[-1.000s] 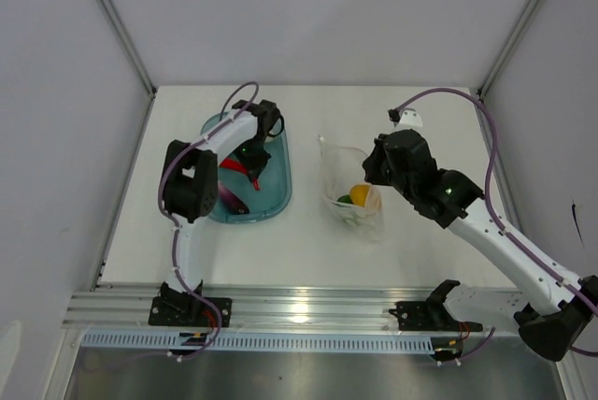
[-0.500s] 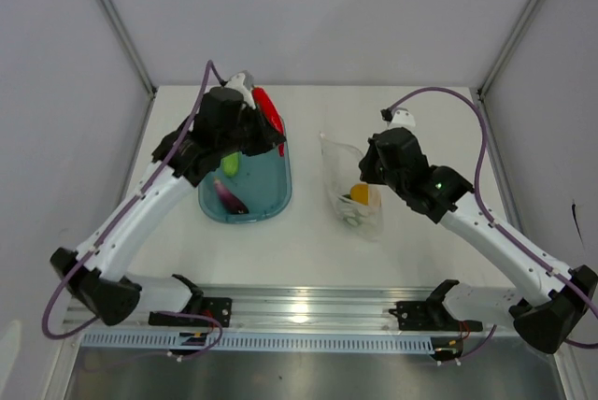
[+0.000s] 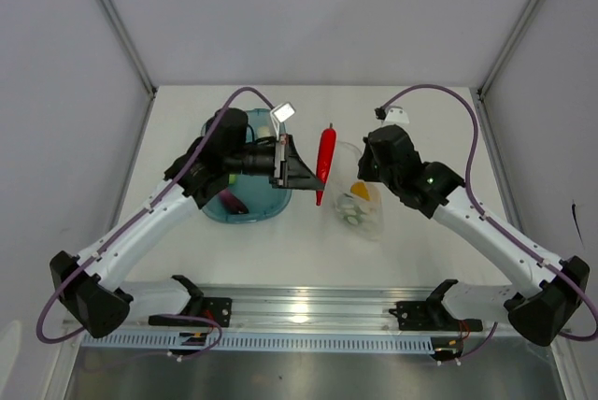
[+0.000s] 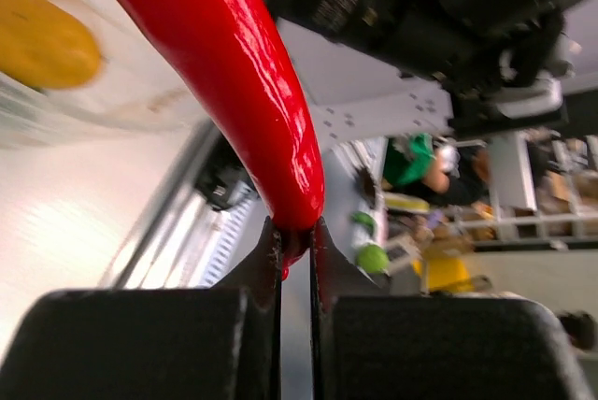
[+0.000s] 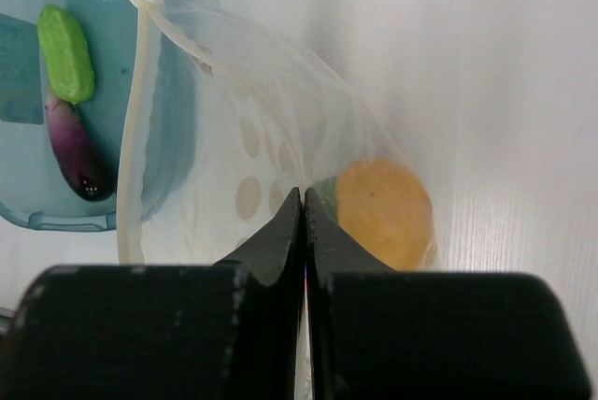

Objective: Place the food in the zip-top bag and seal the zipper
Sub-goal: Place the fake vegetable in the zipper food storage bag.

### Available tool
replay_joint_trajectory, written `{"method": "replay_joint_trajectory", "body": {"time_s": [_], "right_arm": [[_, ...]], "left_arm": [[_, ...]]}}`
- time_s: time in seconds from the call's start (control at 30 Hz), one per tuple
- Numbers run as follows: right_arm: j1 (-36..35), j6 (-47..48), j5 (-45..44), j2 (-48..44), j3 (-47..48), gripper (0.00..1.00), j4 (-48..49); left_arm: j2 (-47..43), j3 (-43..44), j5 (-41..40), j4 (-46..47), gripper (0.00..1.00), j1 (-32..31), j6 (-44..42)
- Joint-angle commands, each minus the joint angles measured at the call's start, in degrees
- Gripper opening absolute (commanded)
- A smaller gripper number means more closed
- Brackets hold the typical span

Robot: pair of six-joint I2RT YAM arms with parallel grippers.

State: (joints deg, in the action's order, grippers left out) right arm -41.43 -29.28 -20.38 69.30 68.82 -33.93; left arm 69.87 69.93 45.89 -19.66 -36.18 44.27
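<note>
- Two arms reach over the white table (image 3: 280,250). The left gripper (image 4: 294,236) pinches the thin tip of a glossy red toy chili (image 4: 245,73), its jaws nearly pressed together.
- The chili is held between the teal translucent plastic tub (image 3: 271,208) and the clear, white-dotted zip-top bag (image 5: 252,129), just beside the bag.
- The right gripper (image 5: 301,206) is clamped tight on the bag's thin wall.
- Inside the bag lies a round yellow-orange piece (image 5: 383,213), with something green beside it.
- A light green pod (image 5: 65,52) and a purple piece (image 5: 77,162) lie in the tub.
</note>
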Motion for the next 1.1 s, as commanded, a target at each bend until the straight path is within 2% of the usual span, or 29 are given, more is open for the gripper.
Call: {"method": "replay_joint_trajectory", "body": {"time_s": [0.0,0.07,0.17,0.33,0.57,0.87,1.07], "right_arm": [[0.0,2.1,-3.5,0.6,2.5,0.00,2.4],[-0.1,2.4,-4.3,0.7,2.5,0.00,2.3],[-0.4,2.4,-5.4,0.5,2.5,0.00,2.0],[-2.0,3.3,-8.0,-0.2,2.3,0.00,2.2],[-4.5,4.2,-9.2,-0.7,0.7,0.00,3.7],[-8.2,3.8,-11.0,-2.7,1.1,0.00,3.3],[-9.1,3.6,-11.9,-4.0,1.5,0.00,2.6]], "left_arm": [[-3.0,-2.2,8.2,8.0,0.00,-1.8,11.3],[-3.8,-3.9,8.2,10.6,0.01,-3.1,14.2],[-3.9,-5.4,5.6,9.6,0.01,-3.7,18.6],[-3.3,-9.2,2.5,11.2,0.01,-3.8,29.8],[1.4,-8.3,1.1,14.5,0.01,-3.8,37.8],[6.1,-5.9,-2.7,11.1,0.01,-3.7,42.5],[7.6,-3.9,-9.8,7.6,0.01,-2.7,39.7]]}}
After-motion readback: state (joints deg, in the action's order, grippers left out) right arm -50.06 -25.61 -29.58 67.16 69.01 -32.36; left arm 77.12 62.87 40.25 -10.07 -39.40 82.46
